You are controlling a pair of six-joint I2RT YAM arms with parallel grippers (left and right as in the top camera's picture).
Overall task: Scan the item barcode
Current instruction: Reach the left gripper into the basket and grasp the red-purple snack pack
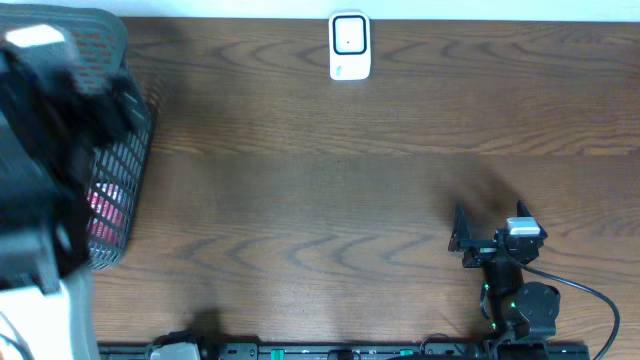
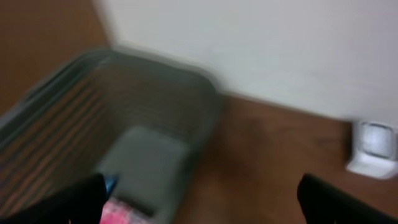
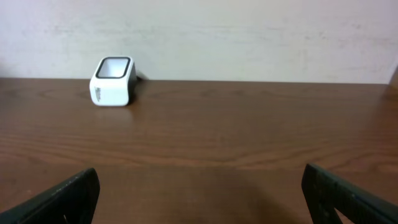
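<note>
1. The small white scanner [image 1: 349, 45] stands upright at the far edge of the wooden table [image 1: 320, 180], close against the pale wall. I place everything else from it.
2. A grey mesh basket [image 1: 125, 170] sits well to the left of the scanner, by the table's left edge.
3. The pink item [image 1: 105, 205] lies in the bottom of that basket, so it is far left of the scanner and touches neither of my grippers. There is a bit of blue just beside it. I cannot make out a barcode on it.
4. My left gripper [image 2: 200, 183] hangs over the basket, well left of the scanner. Its fingers [image 2: 74, 199] are spread wide with nothing between them. My wrist view is blurred, and the scanner shows at its right edge.
5. My right gripper [image 1: 462, 240] is right of the scanner and on the near side of the table, well apart from it. Its fingers [image 3: 62, 196] are spread wide, with only bare wood between them. It faces the wall, and the scanner lies left of its centre line.
</note>
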